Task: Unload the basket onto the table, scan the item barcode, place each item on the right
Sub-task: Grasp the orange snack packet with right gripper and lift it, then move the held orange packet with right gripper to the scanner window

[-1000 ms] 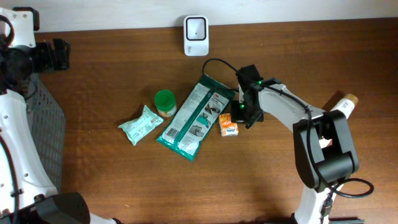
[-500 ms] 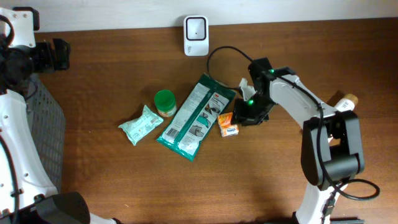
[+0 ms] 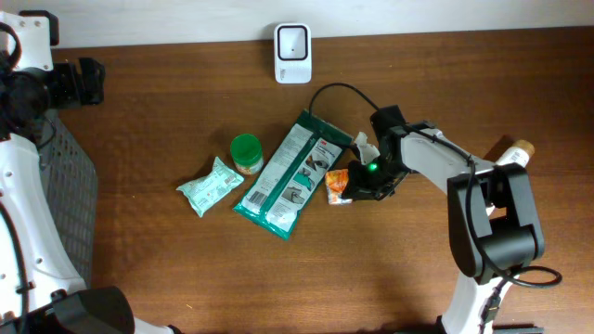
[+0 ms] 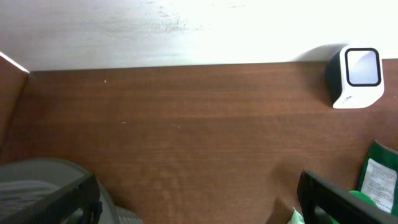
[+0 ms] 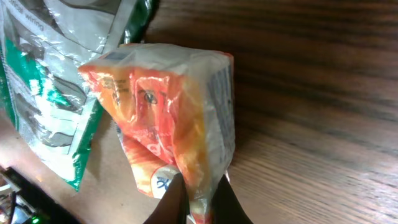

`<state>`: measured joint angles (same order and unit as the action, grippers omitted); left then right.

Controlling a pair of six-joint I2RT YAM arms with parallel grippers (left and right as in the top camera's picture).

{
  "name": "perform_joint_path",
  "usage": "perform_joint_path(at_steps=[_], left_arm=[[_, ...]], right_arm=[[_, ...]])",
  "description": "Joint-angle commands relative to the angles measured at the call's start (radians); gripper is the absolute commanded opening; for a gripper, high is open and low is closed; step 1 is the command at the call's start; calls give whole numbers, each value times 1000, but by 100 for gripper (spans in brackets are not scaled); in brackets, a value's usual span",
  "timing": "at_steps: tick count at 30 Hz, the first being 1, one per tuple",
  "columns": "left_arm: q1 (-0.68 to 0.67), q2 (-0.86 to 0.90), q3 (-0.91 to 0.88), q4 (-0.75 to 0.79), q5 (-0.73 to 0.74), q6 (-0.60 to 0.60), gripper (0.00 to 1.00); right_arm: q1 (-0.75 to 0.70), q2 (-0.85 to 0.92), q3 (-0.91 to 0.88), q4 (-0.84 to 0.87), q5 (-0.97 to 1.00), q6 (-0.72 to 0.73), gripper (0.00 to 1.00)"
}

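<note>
Right gripper point(image 3: 360, 179) is down low, jaws pinched on the orange packet point(image 5: 168, 124). Left gripper point(image 4: 193, 202) hangs aside, jaws wide apart.

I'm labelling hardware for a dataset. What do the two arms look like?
Both arms have white links and black joint housings: right arm, left arm. A green light glows near the right wrist, with a black cable looping off it. The left fingers are black.

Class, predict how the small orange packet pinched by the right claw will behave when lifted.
Probably floppy: the orange packet is crinkled film, creased where the right claw pinches its edge. Likely light, being small. Its glossy wrap may slip.
</note>
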<state>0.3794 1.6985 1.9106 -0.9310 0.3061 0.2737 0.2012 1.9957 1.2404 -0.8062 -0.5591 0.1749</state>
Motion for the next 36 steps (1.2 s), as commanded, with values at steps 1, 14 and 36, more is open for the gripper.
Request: perform_joint_path(at_steps=[1,14,36], left_arm=[[3,2,9,2,7,16,99],[3,2,9,2,7,16,99],[3,2,9,2,7,16,99]], right_arm=[[-27,-76,-11,6,-219,-69,4],[-193,-227,-10,108,-993,-217,4],[-69,-323,281,-71,50,89,4]])
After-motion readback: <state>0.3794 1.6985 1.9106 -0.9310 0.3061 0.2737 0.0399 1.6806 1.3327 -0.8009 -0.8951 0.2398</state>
